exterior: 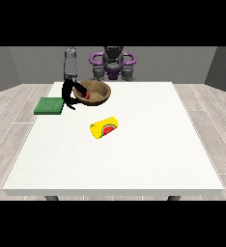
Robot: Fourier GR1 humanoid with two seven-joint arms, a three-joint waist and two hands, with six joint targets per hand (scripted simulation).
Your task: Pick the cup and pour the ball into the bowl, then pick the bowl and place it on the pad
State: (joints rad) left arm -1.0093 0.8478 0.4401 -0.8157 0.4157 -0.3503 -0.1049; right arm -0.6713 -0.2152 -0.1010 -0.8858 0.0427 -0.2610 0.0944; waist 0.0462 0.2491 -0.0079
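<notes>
A brown bowl (96, 91) is at the table's far left, tipped a little, with a small red ball (87, 95) inside near its left wall. The black hand at the view's left (68, 94) is curled round the bowl's left rim, its arm coming down from above. Whether the bowl rests on the table or is lifted off it I cannot tell. The yellow cup (104, 127), with a red watermelon picture, lies on its side near the table's middle, away from the hand. The green pad (49, 105) lies flat just left of the hand. No hand shows at the view's right.
The robot's torso (113, 61) stands behind the white table's far edge (134, 83). White table top stretches to the right and front of the cup.
</notes>
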